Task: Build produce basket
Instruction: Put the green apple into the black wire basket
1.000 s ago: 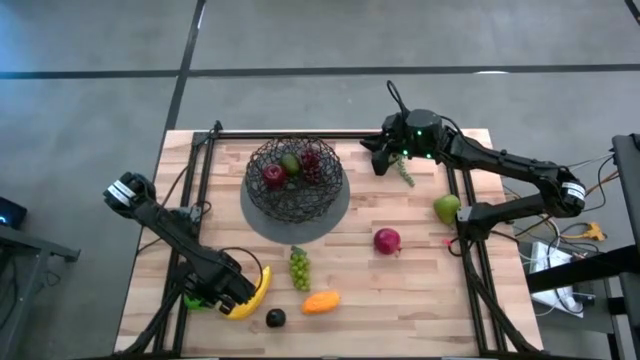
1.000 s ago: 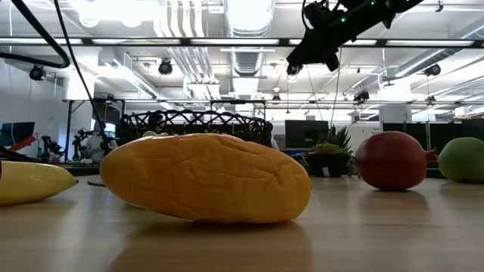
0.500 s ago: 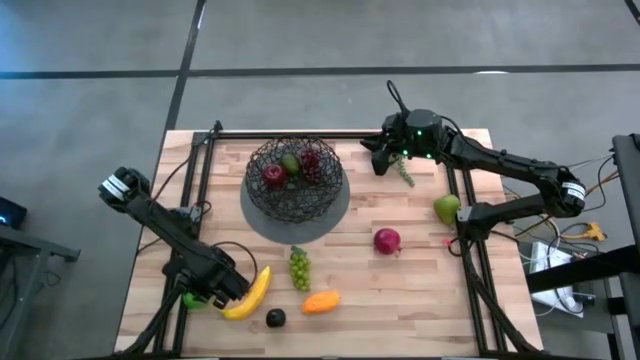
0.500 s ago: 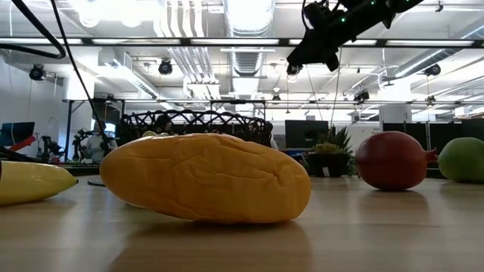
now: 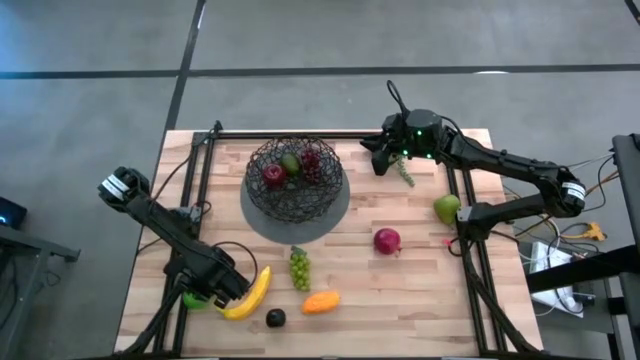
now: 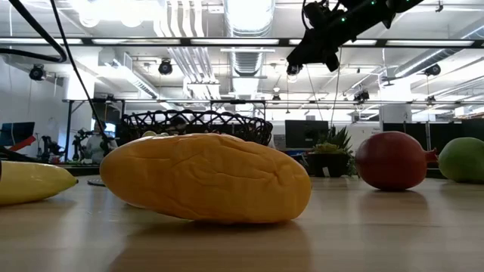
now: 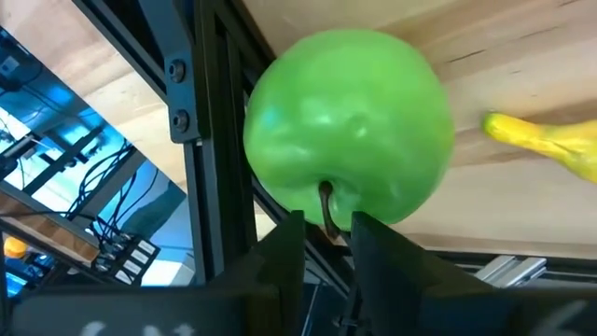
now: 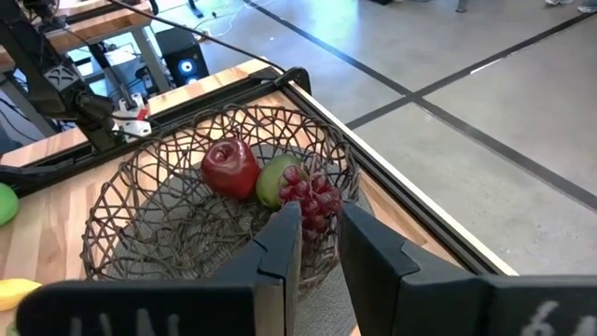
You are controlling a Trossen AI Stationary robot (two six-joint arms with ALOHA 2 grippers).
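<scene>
The dark wire basket (image 5: 318, 196) stands on a grey disc at the table's middle far side and holds a red apple (image 8: 230, 168), a green pear (image 8: 273, 180) and purple grapes (image 8: 312, 201). On the near half lie a banana (image 5: 251, 292), green grapes (image 5: 299, 268), an orange fruit (image 5: 320, 301), a dark avocado (image 5: 275, 318) and a red fruit (image 5: 387, 240). Another green fruit (image 5: 446, 208) lies by the right rail. My left gripper (image 5: 199, 295) is at the near left corner, shut at a green apple (image 7: 350, 126). My right gripper (image 5: 381, 158) hovers shut, high to the right of the basket. My left gripper has the green apple's stem (image 7: 326, 201) between its two fingertips, which come at the stem end of the apple. The apple sits close beside the dark left rail (image 7: 210, 159). It is not lifted off the wood.
Dark frame rails run along the table's left (image 5: 178, 250), right (image 5: 470, 260) and far sides. A small green plant (image 5: 405, 175) stands under the right arm. The orange fruit (image 6: 206, 177) fills the low view. Bare wood lies between the basket and the right rail.
My left gripper has barely moved, staying at the green apple by the rail. The banana lies uncovered now.
</scene>
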